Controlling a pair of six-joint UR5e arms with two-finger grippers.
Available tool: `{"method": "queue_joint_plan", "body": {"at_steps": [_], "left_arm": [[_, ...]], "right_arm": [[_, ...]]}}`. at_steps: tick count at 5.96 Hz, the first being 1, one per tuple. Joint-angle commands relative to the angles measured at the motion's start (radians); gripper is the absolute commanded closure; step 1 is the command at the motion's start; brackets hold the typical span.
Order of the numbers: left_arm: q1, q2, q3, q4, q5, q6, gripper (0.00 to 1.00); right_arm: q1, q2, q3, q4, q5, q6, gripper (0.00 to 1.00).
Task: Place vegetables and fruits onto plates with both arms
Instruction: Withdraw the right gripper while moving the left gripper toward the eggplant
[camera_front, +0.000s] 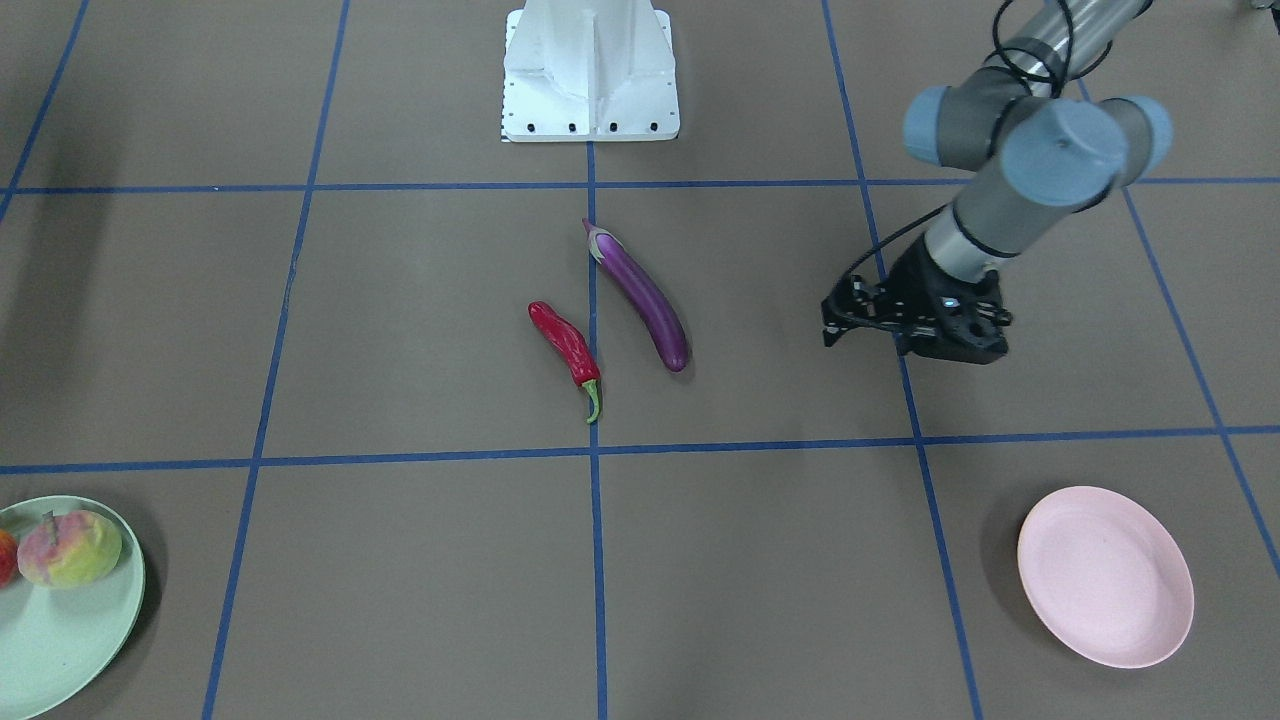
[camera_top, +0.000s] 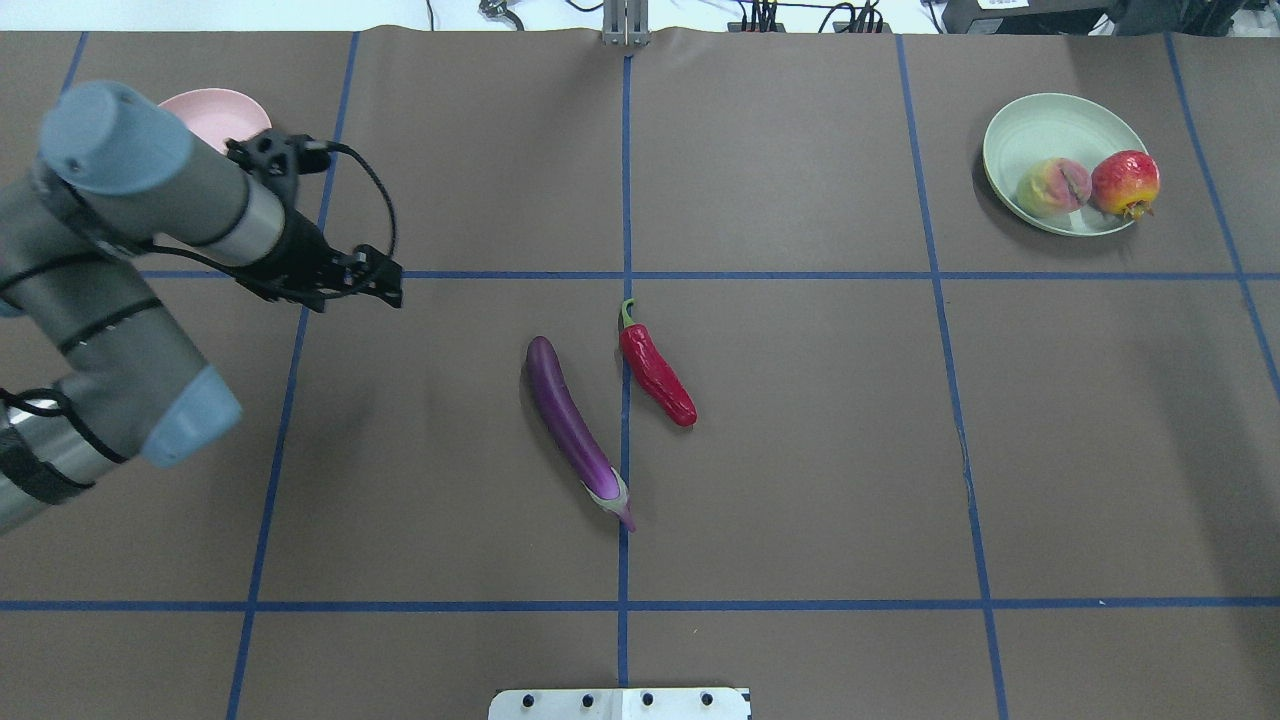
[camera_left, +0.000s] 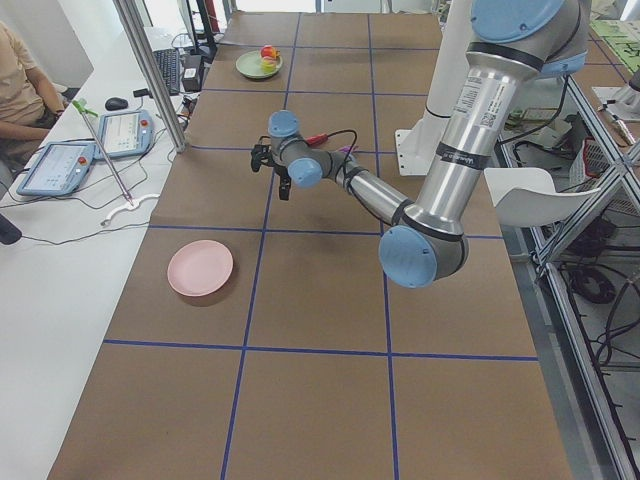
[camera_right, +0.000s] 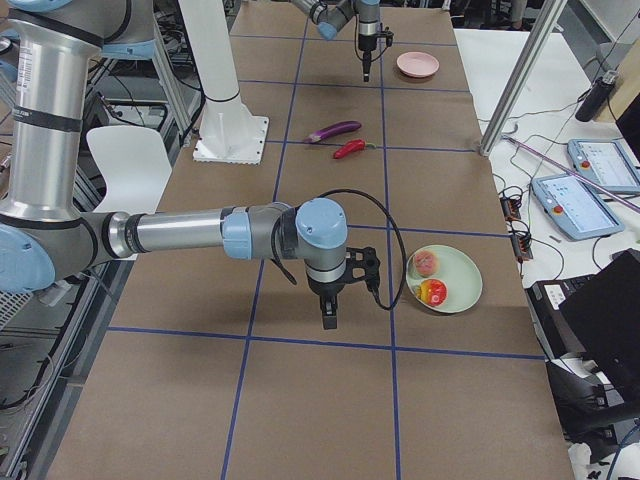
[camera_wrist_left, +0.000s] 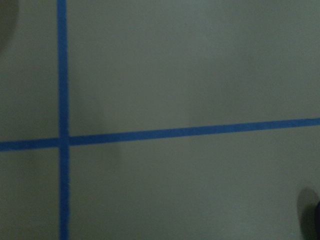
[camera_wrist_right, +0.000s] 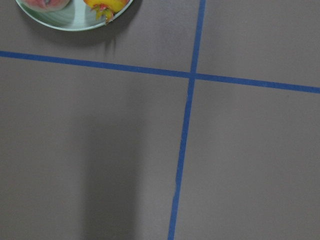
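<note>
The purple eggplant (camera_front: 645, 295) (camera_top: 575, 430) and the red chili pepper (camera_front: 566, 345) (camera_top: 655, 372) lie side by side, apart, at the table's middle. The peach (camera_top: 1052, 187) and the round red fruit (camera_top: 1125, 182) sit on the mint green plate (camera_top: 1040, 125). The pink plate (camera_front: 1105, 575) is empty. My left gripper (camera_front: 829, 325) (camera_top: 392, 282) hovers open and empty, between the pink plate and the eggplant. My right gripper (camera_right: 330, 318) shows only in the exterior right view, pointing down beside the green plate (camera_right: 465, 270); I cannot tell whether it is open.
The white pedestal base (camera_front: 590, 75) stands at the robot's edge of the table. Blue tape lines (camera_top: 625, 200) divide the brown table cover into squares. A post and tablets (camera_left: 125, 130) stand beyond the far edge, by an operator.
</note>
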Motion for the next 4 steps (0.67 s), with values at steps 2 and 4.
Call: {"method": "queue_joint_plan", "body": {"at_steps": [2,4], "left_arm": [[0.219,-0.342,0.165,0.327,0.260,-0.301,0.00],[0.238,-0.418,0.299,0.327,0.262,-0.332,0.00]], "right_arm": [[0.012,-0.007,0.004,-0.018,-0.006,-0.022,0.00],[0.012,-0.001,0.003,-0.018,-0.007,-0.020,0.00]]}}
